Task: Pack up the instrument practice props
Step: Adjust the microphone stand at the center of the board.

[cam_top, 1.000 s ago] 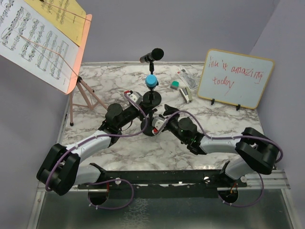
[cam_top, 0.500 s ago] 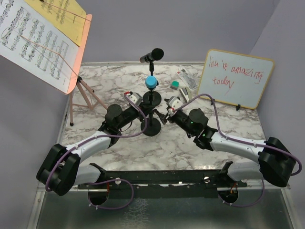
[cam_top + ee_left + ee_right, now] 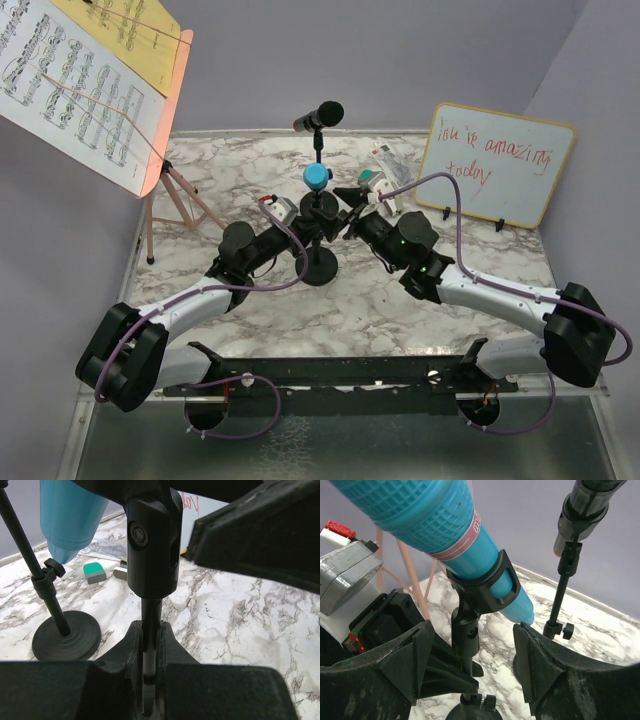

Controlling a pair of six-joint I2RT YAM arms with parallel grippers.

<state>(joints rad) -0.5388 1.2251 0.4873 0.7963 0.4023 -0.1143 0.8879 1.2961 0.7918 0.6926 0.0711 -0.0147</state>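
The rack (image 3: 172, 110) stands at the far left of the table (image 3: 480, 260), pages (image 3: 70, 80) on it. Mid-table, the far pole (image 3: 319, 150) carries the black mic (image 3: 320, 116); the near pole (image 3: 319, 268) carries the blue mic (image 3: 317, 177) (tilted). The left gripper (image 3: 150, 645) is clamped on the near pole's stem. The right gripper (image 3: 472, 635) has its jaws apart, either side of that pole's top.
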